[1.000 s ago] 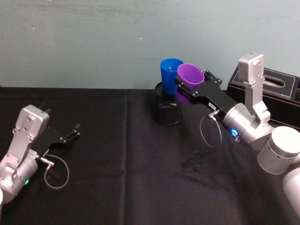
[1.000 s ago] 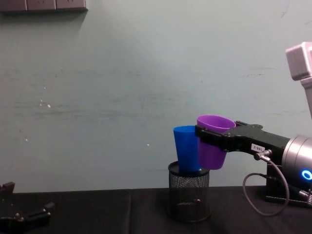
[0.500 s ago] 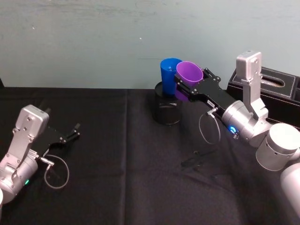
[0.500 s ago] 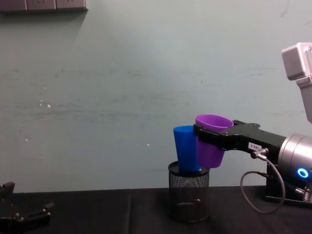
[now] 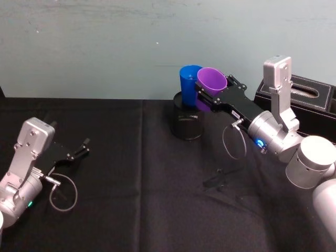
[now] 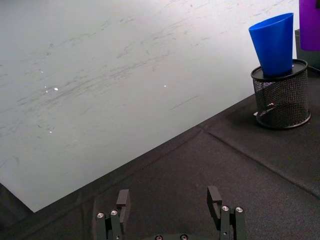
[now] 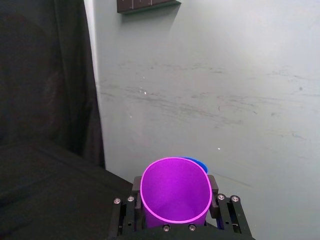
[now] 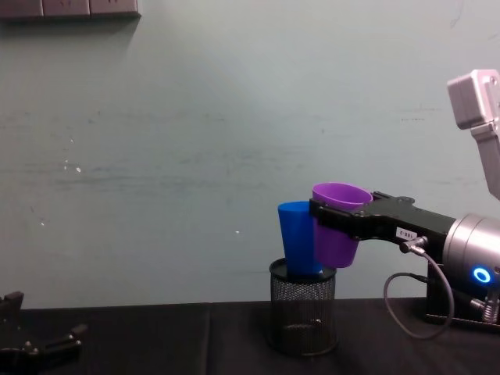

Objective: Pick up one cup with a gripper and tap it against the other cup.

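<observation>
My right gripper (image 5: 207, 94) (image 8: 332, 223) is shut on the purple cup (image 5: 211, 84) (image 8: 338, 225) (image 7: 175, 192), holding it in the air upright and slightly tilted. The purple cup's side is close to, but not touching, the upper part of the blue cup (image 5: 189, 84) (image 8: 298, 238) (image 6: 274, 44). The blue cup stands on top of an upturned black mesh pen holder (image 5: 186, 123) (image 8: 303, 308) (image 6: 280, 97) at the back of the table. In the right wrist view only a sliver of the blue cup's rim (image 7: 200, 163) shows behind the purple one. My left gripper (image 5: 83, 147) (image 6: 172, 207) rests open, low over the black cloth at the far left.
A black box (image 5: 312, 100) stands at the back right, behind my right arm. A small dark object (image 5: 220, 181) lies on the black tablecloth (image 5: 142, 199) in front of the pen holder. A pale green wall (image 8: 195, 141) runs close behind the table.
My right gripper has carried the purple cup a little left and back, closing in on the blue cup. The left arm has not moved.
</observation>
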